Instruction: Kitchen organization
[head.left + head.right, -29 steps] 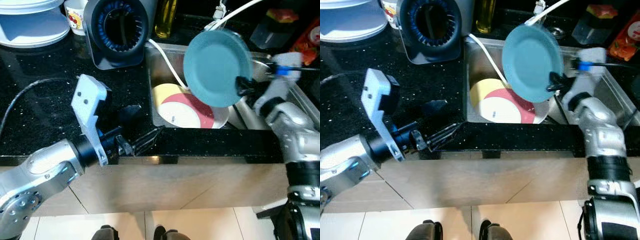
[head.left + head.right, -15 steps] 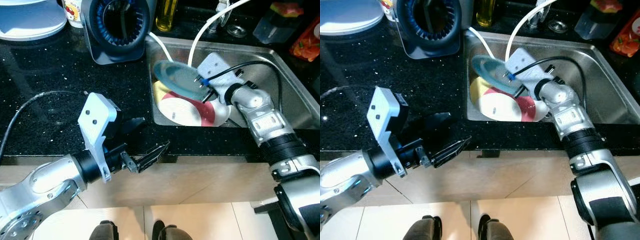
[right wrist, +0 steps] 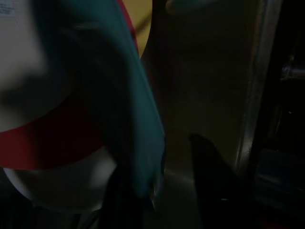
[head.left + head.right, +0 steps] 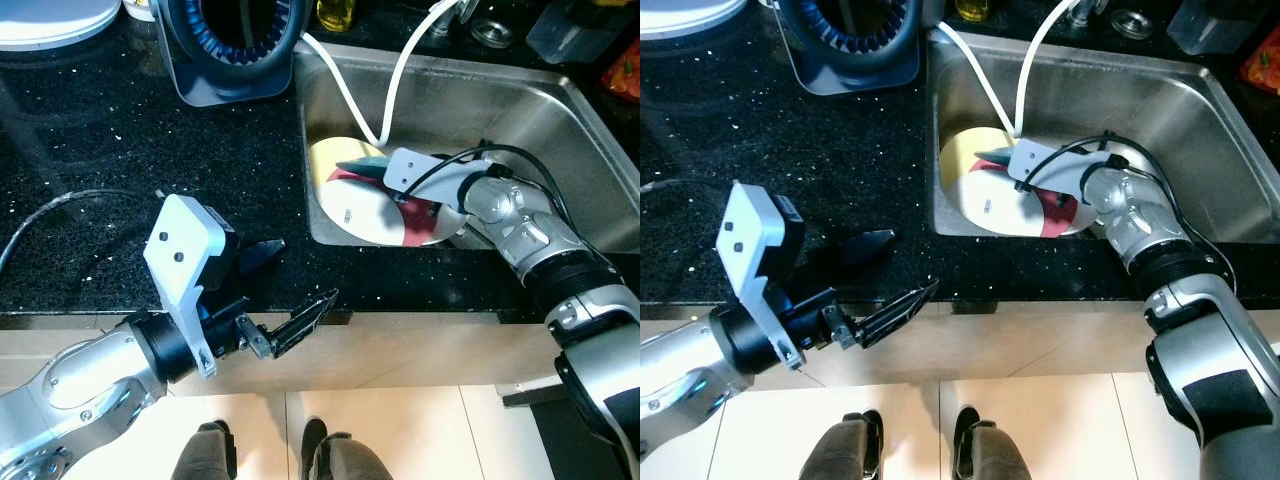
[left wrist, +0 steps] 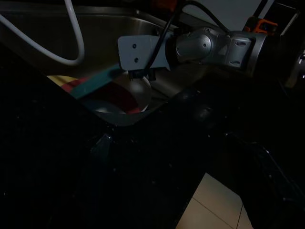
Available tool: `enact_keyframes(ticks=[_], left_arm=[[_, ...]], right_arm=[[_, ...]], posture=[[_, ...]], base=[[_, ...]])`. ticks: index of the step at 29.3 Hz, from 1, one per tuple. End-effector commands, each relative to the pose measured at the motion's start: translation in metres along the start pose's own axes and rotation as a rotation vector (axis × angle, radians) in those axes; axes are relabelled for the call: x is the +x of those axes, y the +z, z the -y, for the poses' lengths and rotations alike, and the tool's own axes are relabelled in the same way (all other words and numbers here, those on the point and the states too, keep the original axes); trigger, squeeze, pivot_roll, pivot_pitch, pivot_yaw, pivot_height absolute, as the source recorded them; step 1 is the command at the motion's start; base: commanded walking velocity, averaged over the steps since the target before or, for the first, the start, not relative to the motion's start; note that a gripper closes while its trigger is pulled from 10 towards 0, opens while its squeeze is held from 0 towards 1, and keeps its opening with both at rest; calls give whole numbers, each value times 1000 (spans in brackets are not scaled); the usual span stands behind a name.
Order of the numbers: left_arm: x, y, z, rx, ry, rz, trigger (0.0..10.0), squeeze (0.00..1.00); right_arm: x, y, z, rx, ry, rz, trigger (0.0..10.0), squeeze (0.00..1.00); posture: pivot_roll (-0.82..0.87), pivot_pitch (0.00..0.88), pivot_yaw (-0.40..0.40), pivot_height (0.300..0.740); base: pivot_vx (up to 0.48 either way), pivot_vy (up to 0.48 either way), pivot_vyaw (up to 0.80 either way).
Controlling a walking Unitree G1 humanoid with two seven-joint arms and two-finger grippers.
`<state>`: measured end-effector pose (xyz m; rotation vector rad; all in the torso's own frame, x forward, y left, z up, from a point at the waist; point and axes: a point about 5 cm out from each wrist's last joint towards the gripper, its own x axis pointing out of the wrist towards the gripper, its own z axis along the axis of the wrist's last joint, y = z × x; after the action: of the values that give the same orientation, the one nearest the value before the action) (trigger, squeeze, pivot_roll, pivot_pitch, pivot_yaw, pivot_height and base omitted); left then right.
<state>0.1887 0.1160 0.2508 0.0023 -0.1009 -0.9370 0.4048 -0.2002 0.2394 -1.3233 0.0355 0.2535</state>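
Note:
A teal plate (image 4: 362, 164) lies tilted, low in the steel sink (image 4: 520, 110). It rests on a stack made of a white plate (image 4: 355, 220), a red plate (image 4: 418, 224) and a yellow plate (image 4: 328, 160). My right gripper (image 4: 396, 190) reaches into the sink under its white camera mount and is open around the teal plate's rim (image 3: 143, 143). My left gripper (image 4: 308, 270) hovers at the front edge of the black counter (image 4: 120, 130), left of the sink. Its fingers (image 4: 902, 303) are spread open with nothing between them.
A white hose (image 4: 400, 70) drops into the sink over the plates. A round blue-and-black appliance (image 4: 240, 40) stands at the back of the counter, beside a yellow bottle (image 4: 335, 10). A thin cable (image 4: 60, 200) crosses the counter. Tiled floor and my feet (image 4: 270, 455) lie below.
My right arm swung the teal plate from above the sink down onto the stack inside it. My left gripper stayed open near the counter edge. The camera tilted downward.

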Motion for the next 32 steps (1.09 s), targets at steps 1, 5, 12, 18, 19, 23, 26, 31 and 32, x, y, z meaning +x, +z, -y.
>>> enact_keyframes(ticks=[1,5,12,18,19,23,26,31,32], left_arm=[[0,0,6,-3,-31,3,10000,0],[1,2,5,2,-37,17,10000,0],[7,6,-2,27,-69,56,10000,0],[8,10,-7,42,-86,81,10000,0],[9,11,-8,48,-89,81,10000,0],[10,12,-11,59,-103,89,10000,0],[11,11,-12,62,-116,94,10000,0],[10,10,-11,45,-158,103,10000,0],[9,9,-9,40,-180,100,10000,0]], right_arm=[[-3,-11,-4,94,8,-1,10000,1000],[-8,-9,4,339,25,94,10000,1000],[-34,-4,32,737,103,454,10000,0],[-61,-10,30,822,220,628,10000,0],[-65,-11,28,821,238,644,10000,0],[-84,-12,33,886,262,760,10000,0],[-93,-12,37,943,262,841,10000,0],[-111,-8,30,1033,365,981,10000,0],[-118,-6,26,1066,409,1030,10000,0]], posture=[[154,278,-138,740],[153,265,-138,740],[141,192,-115,740],[142,156,-102,740],[141,154,-100,740],[126,130,-89,740],[122,126,-87,740],[117,120,-83,740],[115,119,-83,740]], base=[[0,0,0],[0,0,0],[0,0,0],[0,0,0],[0,0,0],[0,0,0],[0,0,0],[0,0,0],[0,0,0]])
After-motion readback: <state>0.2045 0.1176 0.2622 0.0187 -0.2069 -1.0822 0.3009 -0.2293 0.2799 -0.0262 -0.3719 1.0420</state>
